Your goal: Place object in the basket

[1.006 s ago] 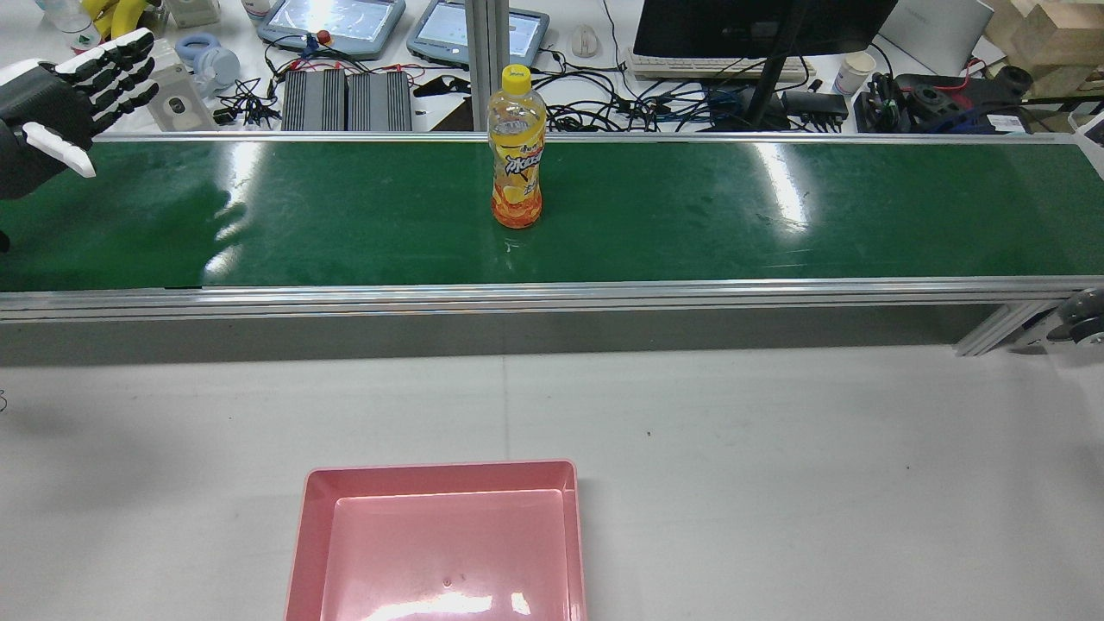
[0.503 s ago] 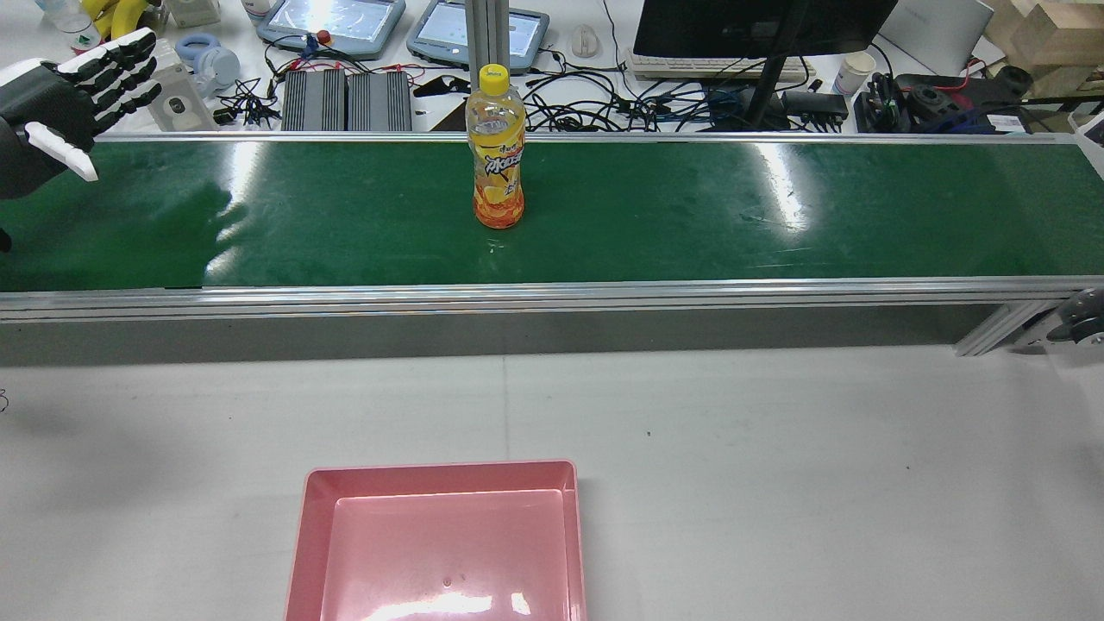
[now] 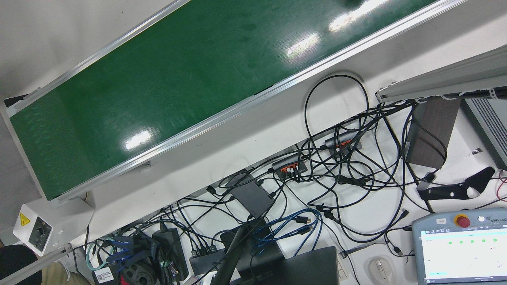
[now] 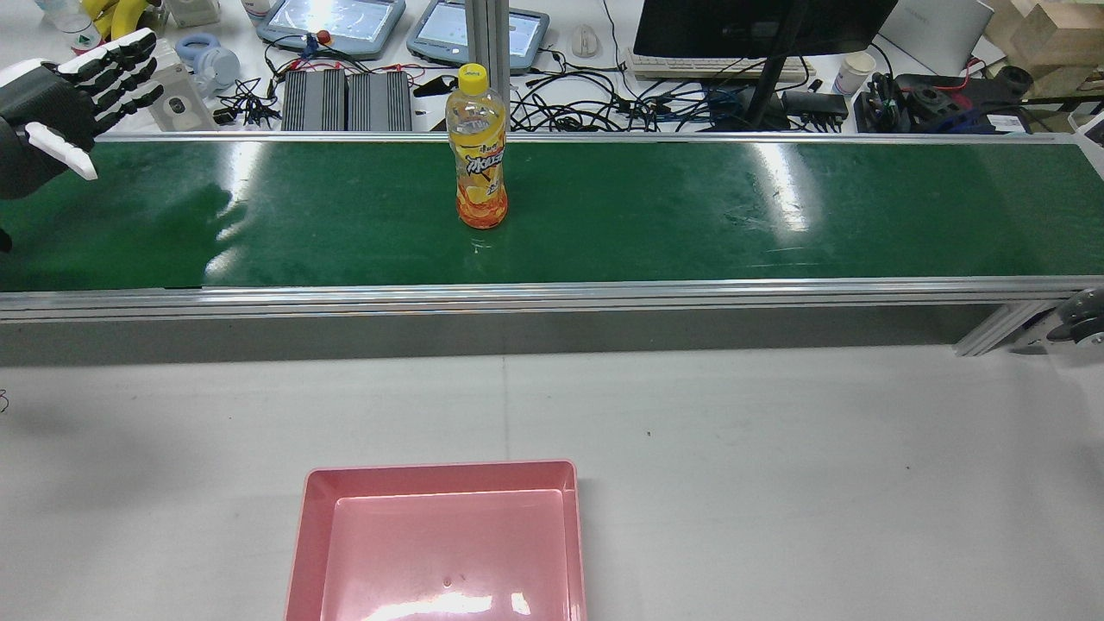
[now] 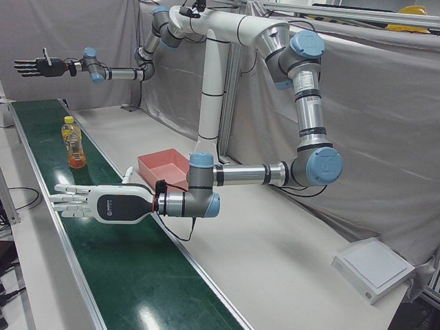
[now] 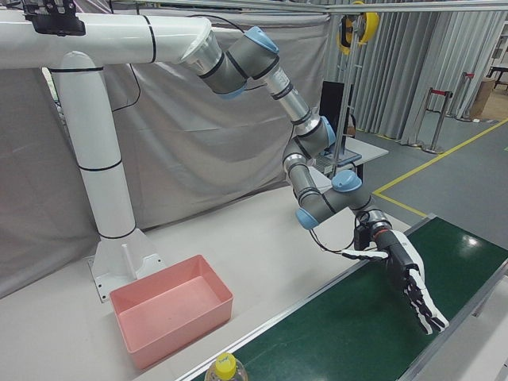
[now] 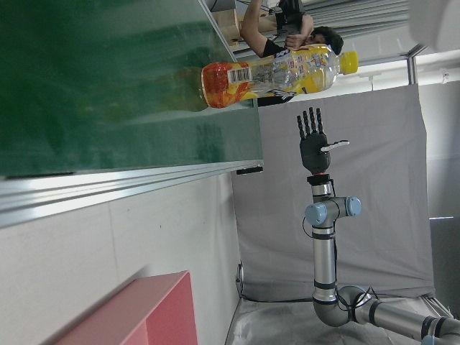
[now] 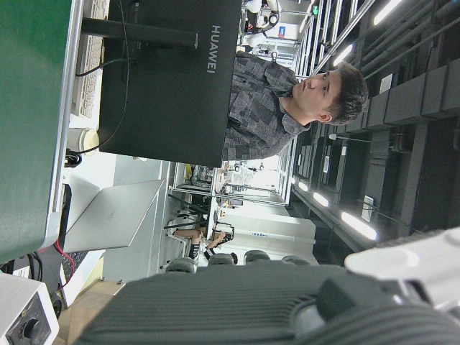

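Observation:
An orange drink bottle [image 4: 477, 164] with a yellow cap stands upright on the green conveyor belt [image 4: 690, 216]. It also shows in the left-front view [image 5: 73, 144], the right-front view [image 6: 226, 367] and the left hand view [image 7: 273, 72]. The pink basket [image 4: 440, 467] sits empty on the white table in front of the belt. My left hand [image 4: 60, 95] is open over the belt's left end, fingers straight, well left of the bottle [image 5: 89, 203]. My right hand [image 5: 34, 67] is open, raised high beyond the bottle at the belt's other end.
Behind the belt is a desk with tablets, power supplies, cables and a monitor [image 4: 759, 26]. A person [image 8: 287, 93] stands beyond it. The belt has aluminium side rails [image 4: 552, 297]. A control box [image 3: 37, 229] sits at the belt's end.
The bottle has travelled to the left along the belt, toward my left hand. Both hands have stayed where they were.

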